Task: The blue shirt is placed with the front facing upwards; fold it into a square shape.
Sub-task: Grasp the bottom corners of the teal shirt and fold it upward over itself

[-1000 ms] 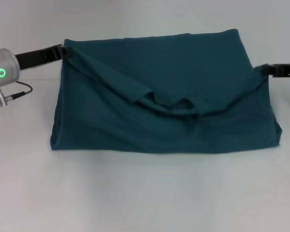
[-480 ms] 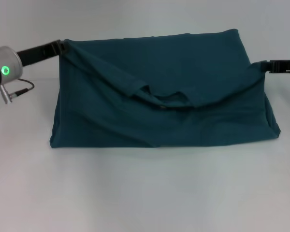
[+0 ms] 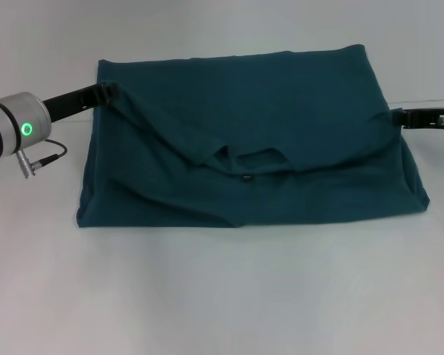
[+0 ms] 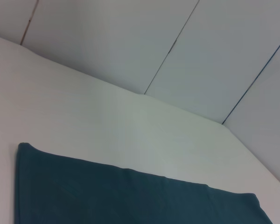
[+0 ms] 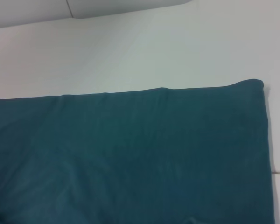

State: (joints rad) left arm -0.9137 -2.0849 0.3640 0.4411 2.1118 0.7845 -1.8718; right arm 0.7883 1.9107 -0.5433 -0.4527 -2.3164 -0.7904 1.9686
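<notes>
The blue shirt lies on the white table, its upper part doubled over toward the far edge. The collar, with a small dark label, sags in the middle of the lifted fold. My left gripper is shut on the fold's left corner, and my right gripper is shut on its right corner; the cloth hangs slack between them. The lettering is hidden. Both wrist views show only the shirt's flat far part, not the fingers.
The white table stretches bare in front of the shirt and on both sides. My left arm's silver wrist with a green light and a cable hangs over the table's left side. A pale panelled wall stands behind.
Both grippers have carried the held corners lower and toward the near edge. The collar fold has moved nearer and sags flatter on the layer beneath.
</notes>
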